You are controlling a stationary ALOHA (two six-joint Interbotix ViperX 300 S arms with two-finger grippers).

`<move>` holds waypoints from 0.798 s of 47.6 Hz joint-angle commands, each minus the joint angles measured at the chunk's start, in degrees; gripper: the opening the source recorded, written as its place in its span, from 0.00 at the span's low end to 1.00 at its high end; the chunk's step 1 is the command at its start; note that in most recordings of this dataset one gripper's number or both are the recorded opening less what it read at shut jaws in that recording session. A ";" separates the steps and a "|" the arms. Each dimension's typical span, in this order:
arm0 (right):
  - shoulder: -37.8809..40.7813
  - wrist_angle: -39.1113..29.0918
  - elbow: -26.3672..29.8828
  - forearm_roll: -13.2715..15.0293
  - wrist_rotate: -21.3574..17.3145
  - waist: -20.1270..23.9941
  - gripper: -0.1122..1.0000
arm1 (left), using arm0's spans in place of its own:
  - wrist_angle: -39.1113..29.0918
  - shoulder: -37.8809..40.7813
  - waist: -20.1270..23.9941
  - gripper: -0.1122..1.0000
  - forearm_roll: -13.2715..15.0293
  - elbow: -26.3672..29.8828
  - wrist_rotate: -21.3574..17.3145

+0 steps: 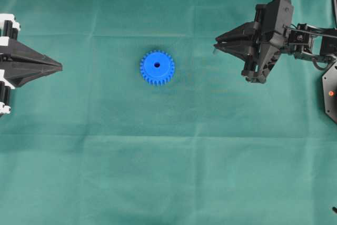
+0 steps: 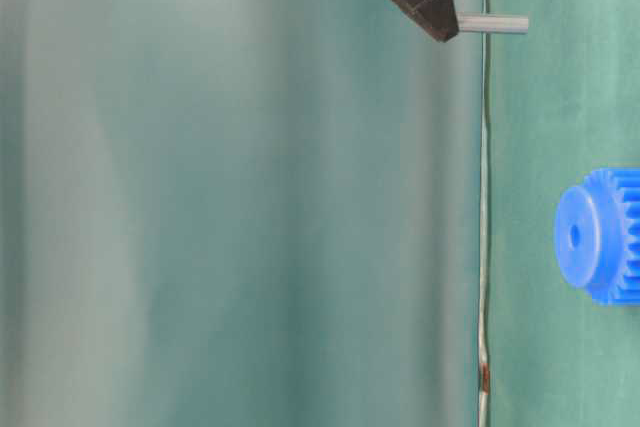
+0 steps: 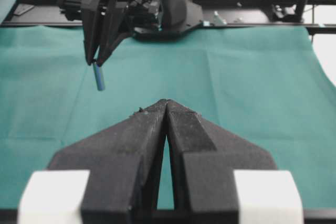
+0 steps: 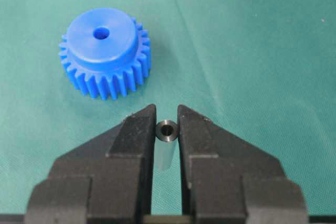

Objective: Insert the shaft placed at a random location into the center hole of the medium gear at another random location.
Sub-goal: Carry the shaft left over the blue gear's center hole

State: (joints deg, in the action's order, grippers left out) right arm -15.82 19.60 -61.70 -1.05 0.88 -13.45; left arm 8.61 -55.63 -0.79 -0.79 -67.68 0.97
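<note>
Right wrist view: right gripper [image 4: 167,124] pinches the shaft [image 4: 167,132], axis pointing down, clear of the cloth [image 4: 252,51]. Gear [image 4: 105,51] lies flat ahead, apart, hole [image 4: 101,33] facing up, path unobstructed. Left gripper [image 1: 58,67] is pressed together, empty, on the gear's far side.

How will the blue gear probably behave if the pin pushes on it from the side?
The gear lies flat on the cloth, so it likely slides instead of rolling or tipping. It looks like stiff plastic, probably light. The cloth may grip it slightly.
</note>
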 commanded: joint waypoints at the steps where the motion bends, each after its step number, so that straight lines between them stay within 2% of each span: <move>1: -0.26 -0.18 1.58 0.00 0.62 0.26 0.21 | 0.26 0.18 -0.09 0.10 -0.18 1.41 0.09; 19: 4.83 0.62 6.68 -0.09 0.62 2.29 0.21 | 0.26 0.18 -0.09 0.10 -0.18 1.41 0.09; 38: 14.33 0.35 17.93 0.00 0.79 4.39 0.21 | 0.00 0.18 -0.09 0.10 -0.18 1.49 0.18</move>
State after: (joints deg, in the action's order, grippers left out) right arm -1.93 19.69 -46.85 -1.05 0.88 -9.23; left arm 8.35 -55.63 -0.79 -0.79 -67.68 1.05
